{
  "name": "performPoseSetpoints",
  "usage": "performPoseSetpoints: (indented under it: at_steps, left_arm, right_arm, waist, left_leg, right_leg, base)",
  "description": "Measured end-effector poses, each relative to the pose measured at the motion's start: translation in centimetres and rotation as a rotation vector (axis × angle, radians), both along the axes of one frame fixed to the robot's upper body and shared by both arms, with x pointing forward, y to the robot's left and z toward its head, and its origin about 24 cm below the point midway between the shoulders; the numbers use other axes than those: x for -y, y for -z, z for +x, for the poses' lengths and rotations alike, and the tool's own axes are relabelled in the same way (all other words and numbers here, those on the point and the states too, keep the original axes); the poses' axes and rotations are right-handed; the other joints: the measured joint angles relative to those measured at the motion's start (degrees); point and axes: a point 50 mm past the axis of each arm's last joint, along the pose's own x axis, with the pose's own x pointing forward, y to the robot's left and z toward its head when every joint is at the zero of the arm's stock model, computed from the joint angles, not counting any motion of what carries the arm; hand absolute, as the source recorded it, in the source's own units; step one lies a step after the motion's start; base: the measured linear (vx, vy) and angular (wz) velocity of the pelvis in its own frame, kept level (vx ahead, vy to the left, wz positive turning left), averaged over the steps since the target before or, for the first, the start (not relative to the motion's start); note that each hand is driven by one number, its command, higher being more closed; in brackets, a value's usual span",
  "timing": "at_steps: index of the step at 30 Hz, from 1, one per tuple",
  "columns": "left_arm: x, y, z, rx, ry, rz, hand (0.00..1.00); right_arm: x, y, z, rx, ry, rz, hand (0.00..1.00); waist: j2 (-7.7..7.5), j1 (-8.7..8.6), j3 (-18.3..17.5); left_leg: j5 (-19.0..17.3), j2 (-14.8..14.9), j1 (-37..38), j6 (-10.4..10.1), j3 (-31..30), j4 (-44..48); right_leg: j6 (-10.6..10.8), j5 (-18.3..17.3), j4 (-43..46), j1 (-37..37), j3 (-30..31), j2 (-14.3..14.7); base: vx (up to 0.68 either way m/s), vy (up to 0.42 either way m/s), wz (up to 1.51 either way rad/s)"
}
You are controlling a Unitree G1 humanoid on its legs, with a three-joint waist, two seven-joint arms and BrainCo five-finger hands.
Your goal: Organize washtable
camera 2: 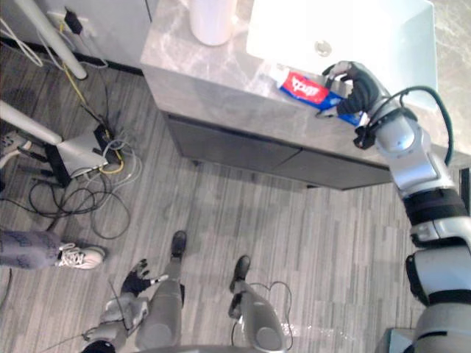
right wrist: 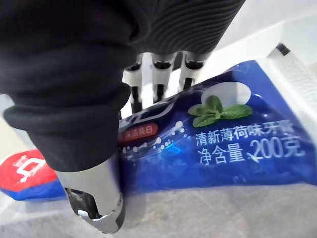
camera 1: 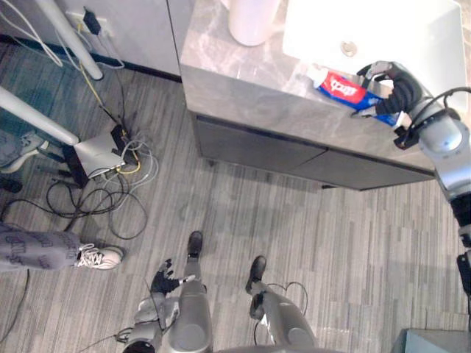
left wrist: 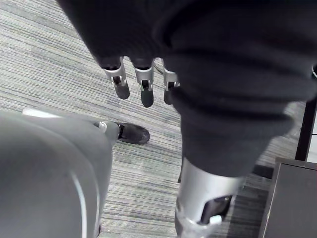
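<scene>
A red, white and blue toothpaste tube (camera 1: pixel 342 88) lies along the front of the white basin (camera 1: pixel 397 29) on the grey marble washtable (camera 1: pixel 243 81). My right hand (camera 1: pixel 394 88) is at the tube's blue end. In the right wrist view its fingers (right wrist: pixel 158 84) curl behind the tube (right wrist: pixel 223 144) and the thumb comes round the front, so the hand is shut on it. I cannot tell whether the tube still rests on the counter. My left hand (camera 1: pixel 165 279) hangs low by my leg, its fingers (left wrist: pixel 143 84) relaxed and holding nothing.
A white round container (camera 1: pixel 254 18) stands near the front of the counter, left of the basin. Dark drawers (camera 1: pixel 257 147) sit under the top. On the floor to the left are a box with tangled cables (camera 1: pixel 99 154), white poles, and a person's leg with a white sneaker (camera 1: pixel 99 257).
</scene>
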Motion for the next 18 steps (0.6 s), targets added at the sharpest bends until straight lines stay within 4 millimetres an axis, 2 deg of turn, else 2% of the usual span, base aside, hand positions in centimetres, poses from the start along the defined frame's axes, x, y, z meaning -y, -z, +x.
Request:
performPoseSetpoints:
  at_steps: [8, 10, 12, 15, 18]
  left_arm:
    - [0.0, 0.2, -0.4, -0.008, -0.016, -0.001, 0.0]
    - [-0.1, 0.2, -0.5, -0.01, -0.022, -0.001, 0.0]
    - [-0.1, 0.3, -0.8, -0.016, -0.024, 0.0, 0.0]
    - [-0.2, 0.4, -1.0, -0.022, -0.023, 0.002, 0.0]
    - [-0.2, 0.4, -1.0, -0.025, -0.017, 0.007, 0.0]
  right_arm:
    - [0.0, 0.6, 0.5, -0.03, 0.007, 0.068, 1.0]
    - [0.2, -0.3, 0.5, -0.003, -0.001, 0.124, 1.0]
    - [0.9, -2.8, 0.1, 0.09, -0.008, 0.227, 1.0]
    - [1.0, -5.4, -0.4, 0.191, -0.023, 0.304, 1.0]
    - [0.8, -5.8, -0.5, 0.207, -0.038, 0.323, 1.0]
  waist:
    - [0.56, 0.15, 0.33]
    - [0.57, 0.03, 0.33]
    - [0.72, 0.07, 0.26]
    - [0.78, 0.08, 0.24]
    - [0.83, 0.11, 0.22]
  left_leg:
    - [0.01, 0.02, 2.0, -0.04, -0.07, -0.01]
    - [0.01, 0.02, 2.23, -0.04, -0.06, -0.01]
    - [0.01, 0.03, 2.79, -0.05, -0.05, -0.01]
    - [-0.03, 0.02, 3.91, -0.06, -0.06, -0.01]
    - [-0.04, -0.01, 4.44, -0.06, -0.23, -0.02]
  right_leg:
    - [0.0, 0.0, -0.02, 2.09, -0.17, 0.02]
    - [0.0, 0.0, -0.02, 2.32, -0.16, 0.02]
    - [0.0, 0.0, -0.01, 2.88, -0.15, 0.01]
    - [-0.02, -0.03, -0.07, 4.05, -0.17, -0.01]
    - [-0.04, -0.05, -0.07, 4.62, -0.26, -0.01]
  base:
    - [0.0, 0.0, 0.01]
    - [0.0, 0.0, 0.0]
    - [0.0, 0.0, 0.0]
    - [0.0, 0.0, 0.0]
    - [0.0, 0.0, 0.0]
